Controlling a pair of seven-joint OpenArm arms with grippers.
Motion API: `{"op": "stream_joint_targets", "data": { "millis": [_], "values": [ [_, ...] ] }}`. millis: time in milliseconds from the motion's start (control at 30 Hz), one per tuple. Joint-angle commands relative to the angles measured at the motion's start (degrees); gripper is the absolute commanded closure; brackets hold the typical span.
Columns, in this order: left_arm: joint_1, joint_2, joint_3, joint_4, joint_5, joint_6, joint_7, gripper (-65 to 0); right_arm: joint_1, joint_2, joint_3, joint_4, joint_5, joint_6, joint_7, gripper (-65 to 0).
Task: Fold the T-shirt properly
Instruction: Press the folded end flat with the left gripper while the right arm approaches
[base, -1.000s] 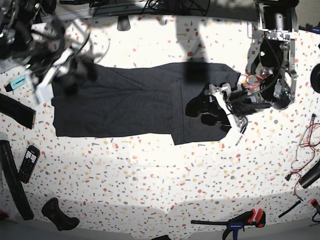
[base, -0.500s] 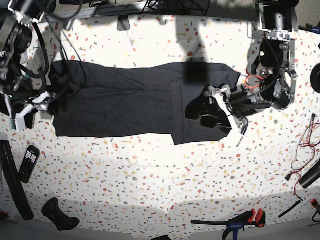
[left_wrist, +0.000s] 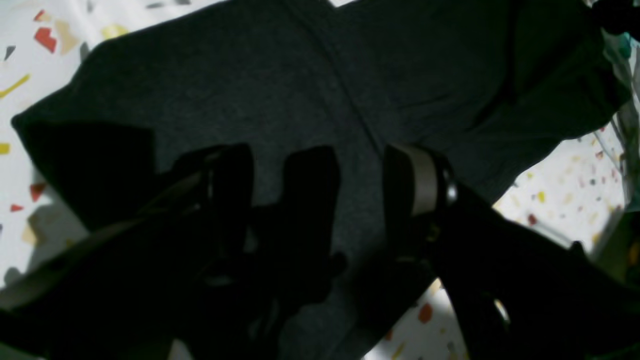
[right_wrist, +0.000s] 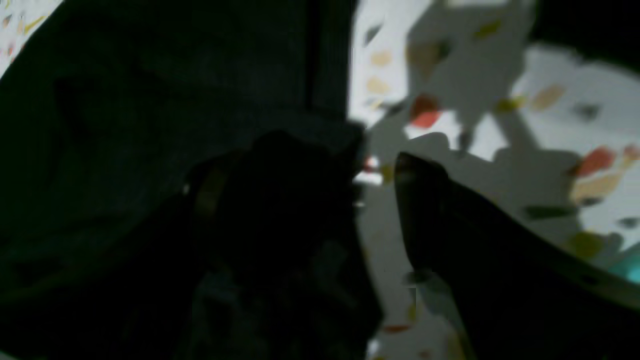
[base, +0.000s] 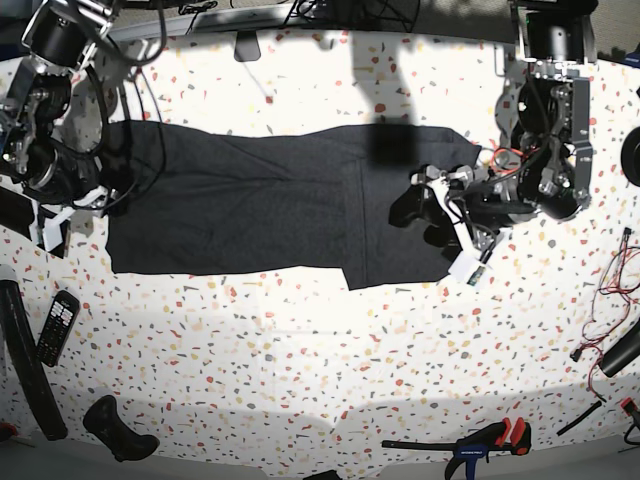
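Note:
The dark charcoal T-shirt (base: 250, 205) lies flat on the speckled table, plain side up, stretching left to right. My left gripper (base: 425, 218) hovers over the shirt's right end, jaws open and empty. In the left wrist view this gripper (left_wrist: 320, 185) is spread above the T-shirt (left_wrist: 300, 75). My right gripper (base: 108, 195) is at the shirt's left edge. In the blurred right wrist view this gripper (right_wrist: 360, 175) is open, one finger over the T-shirt (right_wrist: 150, 100) and the other over bare table.
A remote control (base: 57, 325), a long black strip (base: 25, 370) and a black handle-shaped object (base: 118, 430) lie at the front left. A clamp (base: 480, 440) lies at the front right. Red wires (base: 612, 285) hang at the right edge.
My right gripper has moved from above the shirt's far-left corner down to its left edge. My left gripper has shifted slightly right over the shirt's right end.

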Motion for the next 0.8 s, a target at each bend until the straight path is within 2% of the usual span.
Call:
{"op": "stream_joint_targets", "data": {
  "millis": [0, 200, 500, 633, 767],
  "values": [
    [-1.0, -0.2, -0.1, 0.9, -0.3, -0.4, -1.0, -38.9, 0.9, 1.1, 0.3, 0.9, 0.3, 0.3, 1.0, -42.4],
    [-0.9, -0.2, -0.1, 0.9, 3.2, -0.4, -1.2, -38.9, 0.9, 1.1, 0.3, 0.9, -0.3, 0.3, 0.9, -42.4],
    [-0.6, -0.3, -0.1, 0.9, 3.4, -0.4, -0.4, -38.9, 0.9, 0.6, 0.3, -4.1, 0.2, 0.3, 0.0, -42.4],
    [0.7, -2.1, -0.1, 0.9, 3.3, -0.4, -0.5, -38.9, 0.4, 0.6, -0.1, -7.6, 5.9, 0.3, -2.8, -42.4],
    [2.4, -5.2, -0.1, 0.9, 3.2, -0.4, -0.7, -38.9, -0.1, 0.6, -2.3, -7.9, 12.4, 0.3, -8.8, -42.4]
  ]
}}
